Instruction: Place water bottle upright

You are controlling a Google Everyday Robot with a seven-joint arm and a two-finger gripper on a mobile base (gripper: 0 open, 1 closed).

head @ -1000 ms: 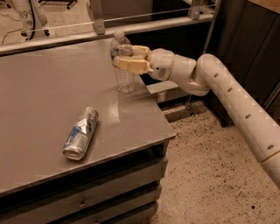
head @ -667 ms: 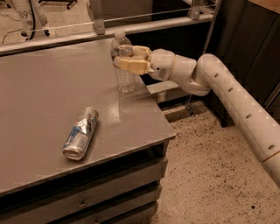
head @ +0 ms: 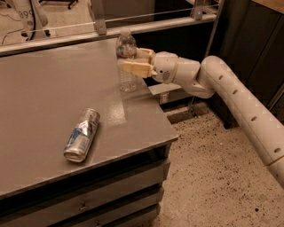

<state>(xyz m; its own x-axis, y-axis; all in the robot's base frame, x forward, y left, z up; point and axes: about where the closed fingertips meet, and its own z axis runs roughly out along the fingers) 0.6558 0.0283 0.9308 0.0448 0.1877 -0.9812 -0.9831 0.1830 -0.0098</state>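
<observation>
Two things are set on the grey table (head: 44, 88): the water bottle (head: 128, 80) and a silver-blue can (head: 82, 135). The water bottle stands upright near the table's far right edge, well apart from the can, which lies on its side nearer the front.

The bottle's middle is covered by the near finger (head: 135, 68) of the gripper (head: 131, 60), and the far finger is partly hidden behind the bottle's shoulder. The gripper is held level at the bottle's upper body, its fingers opening on either side of it, so the bottle is being let go while its base rests on the table.

The white arm (head: 239, 102) is cut off by the right edge. A label band is seen near the bottle's neck, but no words can be read on it. Blue print is seen on the can, and no brand can be made out. Dark digits on a white object (head: 22, 13) in the top left corner are cut off and cannot be read with certainty.
</observation>
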